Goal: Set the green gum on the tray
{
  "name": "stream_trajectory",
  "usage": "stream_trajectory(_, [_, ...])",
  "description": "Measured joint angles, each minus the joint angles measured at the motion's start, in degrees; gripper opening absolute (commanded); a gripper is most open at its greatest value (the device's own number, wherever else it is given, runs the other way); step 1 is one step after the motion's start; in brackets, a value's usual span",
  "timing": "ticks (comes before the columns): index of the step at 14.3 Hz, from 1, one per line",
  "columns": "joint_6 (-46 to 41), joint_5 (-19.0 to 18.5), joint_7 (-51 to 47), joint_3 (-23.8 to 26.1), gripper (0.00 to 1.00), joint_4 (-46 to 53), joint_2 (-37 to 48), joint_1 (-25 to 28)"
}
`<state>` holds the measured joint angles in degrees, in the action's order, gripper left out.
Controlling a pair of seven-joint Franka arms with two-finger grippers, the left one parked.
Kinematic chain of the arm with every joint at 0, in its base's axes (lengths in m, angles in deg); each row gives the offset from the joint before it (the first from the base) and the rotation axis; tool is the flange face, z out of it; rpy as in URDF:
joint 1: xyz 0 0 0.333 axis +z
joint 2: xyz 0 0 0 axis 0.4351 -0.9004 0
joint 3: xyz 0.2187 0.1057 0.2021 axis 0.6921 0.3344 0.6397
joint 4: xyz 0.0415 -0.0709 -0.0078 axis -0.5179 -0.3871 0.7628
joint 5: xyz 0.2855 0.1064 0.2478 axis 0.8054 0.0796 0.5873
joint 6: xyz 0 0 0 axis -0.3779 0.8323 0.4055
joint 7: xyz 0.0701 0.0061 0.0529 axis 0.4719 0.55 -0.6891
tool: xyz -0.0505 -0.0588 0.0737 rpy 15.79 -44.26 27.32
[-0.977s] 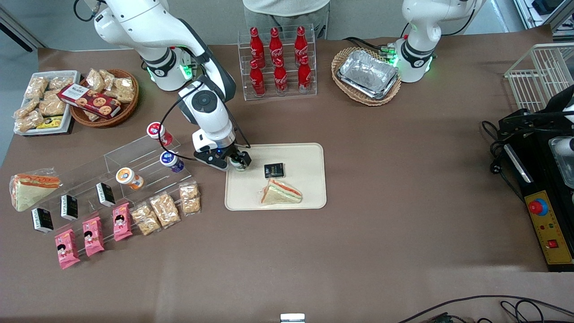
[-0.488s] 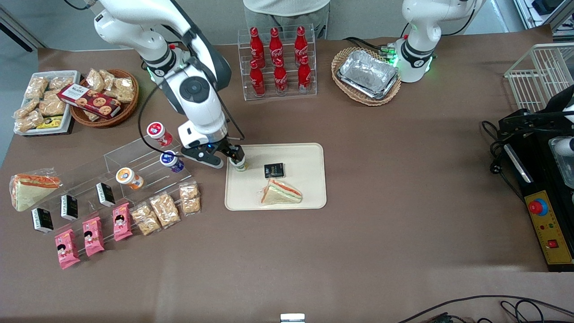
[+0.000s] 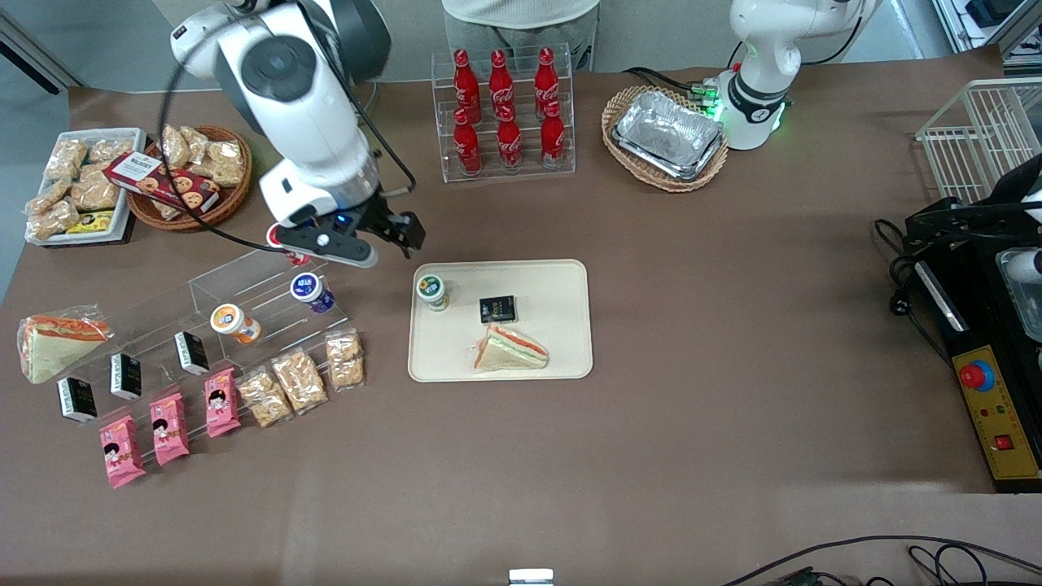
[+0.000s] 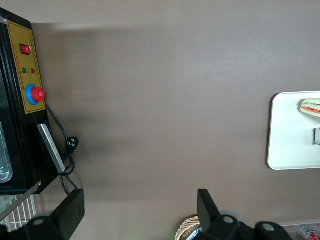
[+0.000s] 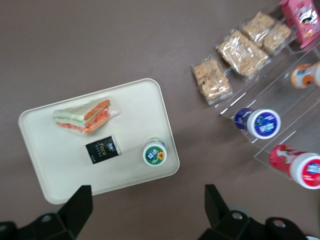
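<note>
The green gum is standing upright on the tray, near the tray corner closest to the acrylic display rack, just beside the small black packet. The gripper is hanging above the table, clear of the tray rim, jaws spread wide and holding nothing. Judging by this, the jar probably needs no further move.

The worktop was covered in matt brown paper-like sheet. The tray looked smooth, matt cream plastic. The green gum was a glossy plastic jar. The gripper, raised clear of both with fingers apart, was matt black.
</note>
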<state>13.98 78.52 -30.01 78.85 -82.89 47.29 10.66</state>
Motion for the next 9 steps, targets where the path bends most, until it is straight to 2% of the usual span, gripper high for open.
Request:
stream_trajectory(4, [-8.38, 0.35, 7.53, -3.39, 1.0, 8.67, 0.07, -0.2])
stream_trajectory(9, [-9.68, 0.68, 32.77, -16.86, 1.0, 9.6, 1.37, -0.76])
